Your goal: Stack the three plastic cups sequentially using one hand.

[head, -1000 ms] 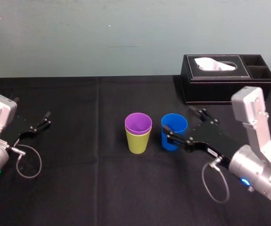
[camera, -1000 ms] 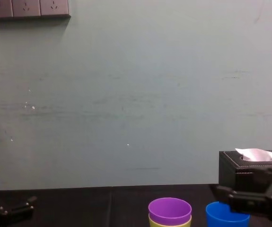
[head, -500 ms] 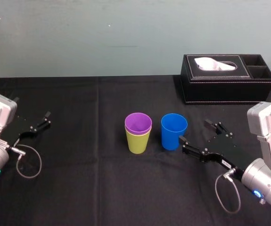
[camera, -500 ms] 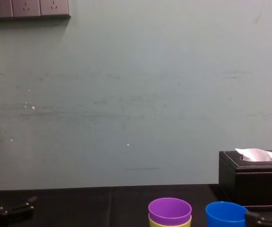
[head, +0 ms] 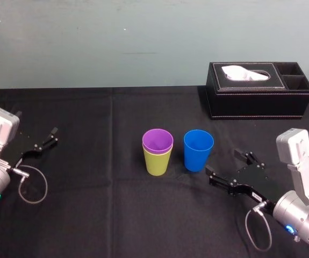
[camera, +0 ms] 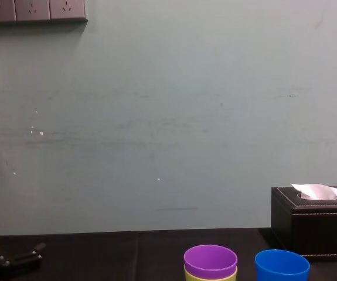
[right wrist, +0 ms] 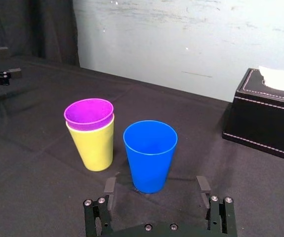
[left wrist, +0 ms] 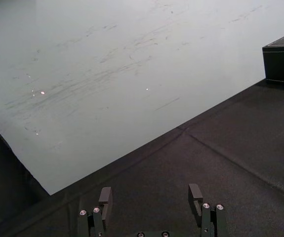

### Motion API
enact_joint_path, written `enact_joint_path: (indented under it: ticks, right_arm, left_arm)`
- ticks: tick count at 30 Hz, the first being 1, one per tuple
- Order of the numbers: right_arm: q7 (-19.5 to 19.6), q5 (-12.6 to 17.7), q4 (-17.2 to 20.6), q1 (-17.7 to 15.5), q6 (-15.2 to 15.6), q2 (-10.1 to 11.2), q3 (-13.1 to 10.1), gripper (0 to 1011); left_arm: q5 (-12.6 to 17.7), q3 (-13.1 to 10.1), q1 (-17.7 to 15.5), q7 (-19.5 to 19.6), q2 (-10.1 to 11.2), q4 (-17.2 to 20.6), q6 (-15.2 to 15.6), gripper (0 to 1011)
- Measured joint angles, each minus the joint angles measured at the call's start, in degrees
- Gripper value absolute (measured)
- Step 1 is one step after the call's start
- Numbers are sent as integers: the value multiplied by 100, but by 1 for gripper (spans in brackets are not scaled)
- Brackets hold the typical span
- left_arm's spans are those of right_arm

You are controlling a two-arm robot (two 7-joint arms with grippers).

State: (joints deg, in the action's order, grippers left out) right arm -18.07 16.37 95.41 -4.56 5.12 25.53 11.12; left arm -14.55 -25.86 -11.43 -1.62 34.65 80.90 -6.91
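My right tool (head: 227, 165) sits low over the black-clothed counter (head: 100, 204), its jaws spread wide, just short of the smooth blue tapered plastic cup (head: 198, 153) and not touching it. That cup stands upright and alone, just to the right of the purple plastic cup (head: 157, 141), which is already nested in the yellow-green plastic cup (head: 157, 161). My left tool (head: 44, 141) is parked at the far left of the counter, jaws apart too.

As I judge it, only the blue cup is left to place, and the trouble lies in the approach. From my right wrist view the cup lies between my two fingers (right wrist: 109, 186) but slightly ahead of them. If I drive forward off-centre, one finger will hit the wall first and shove or tip this light cup. The gap to the stacked pair is narrow, so my inner finger could also clip the yellow-green cup and topple both.

The taper is a second worry: a squeeze on slick, sloped sides may let the cup slip out. If I lower it tilted, its base could catch the purple rim and knock the stack over.
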Motion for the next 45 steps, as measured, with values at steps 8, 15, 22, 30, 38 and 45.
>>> enact_joint_path:
  ticks: [8,15,22,30,38,45]
  right_arm:
    - [-43,-1,-102,85,34,-31,43,1000]
    - [-82,-21,-221,232,106,-78,140,1000]
    - [-108,-47,-410,421,176,-142,247,1000]
    - [-144,-64,-629,636,217,-207,343,1000]
    - [-177,-60,-775,771,239,-258,419,1000]
    - [-180,-55,-848,871,255,-298,468,1000]
  left_arm:
    - [0,0,0,0,0,0,0,1010]
    - [0,0,0,0,0,0,0,1010]
    - [0,0,0,0,0,0,0,1010]
    - [0,0,0,0,0,0,0,1010]
    - [0,0,0,0,0,0,0,1010]
    - [0,0,0,0,0,0,0,1010]
